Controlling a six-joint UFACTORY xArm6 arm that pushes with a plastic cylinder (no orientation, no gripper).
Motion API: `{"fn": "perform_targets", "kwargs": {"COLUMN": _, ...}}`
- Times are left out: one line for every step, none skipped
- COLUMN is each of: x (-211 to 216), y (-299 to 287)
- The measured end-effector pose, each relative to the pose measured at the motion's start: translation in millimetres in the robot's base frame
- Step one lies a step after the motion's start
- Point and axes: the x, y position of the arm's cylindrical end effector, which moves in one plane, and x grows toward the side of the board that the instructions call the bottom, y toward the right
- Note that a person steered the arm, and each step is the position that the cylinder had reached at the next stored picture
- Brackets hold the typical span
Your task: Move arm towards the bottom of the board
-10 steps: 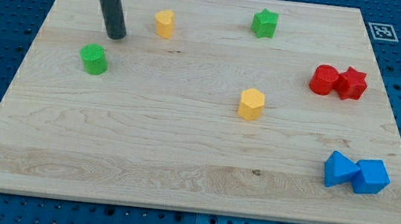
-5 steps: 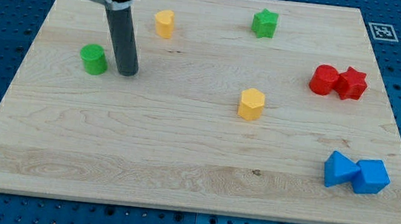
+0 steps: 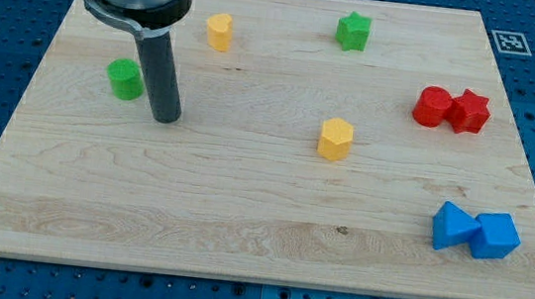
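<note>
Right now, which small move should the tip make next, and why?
Probably slide my tip straight toward the view's bottom. It stands just right of and below the green cylinder, apart from it, and no block lies between it and the board's bottom edge.

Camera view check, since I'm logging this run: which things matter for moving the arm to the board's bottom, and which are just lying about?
In the job:
my tip, just right of and below the green cylinder
wooden board

Lying about:
green cylinder
yellow heart
green star
yellow hexagon block
red cylinder
red star
blue triangular block
blue cube
</note>
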Motion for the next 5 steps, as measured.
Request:
{"fn": "perform_targets", "kwargs": {"x": -4, "y": 0}}
{"fn": "perform_targets", "kwargs": {"x": -6, "y": 0}}
{"fn": "perform_targets", "kwargs": {"x": -3, "y": -1}}
{"fn": "perform_targets", "kwargs": {"x": 37, "y": -1}}
{"fn": "perform_targets", "kwargs": {"x": 75, "y": -1}}
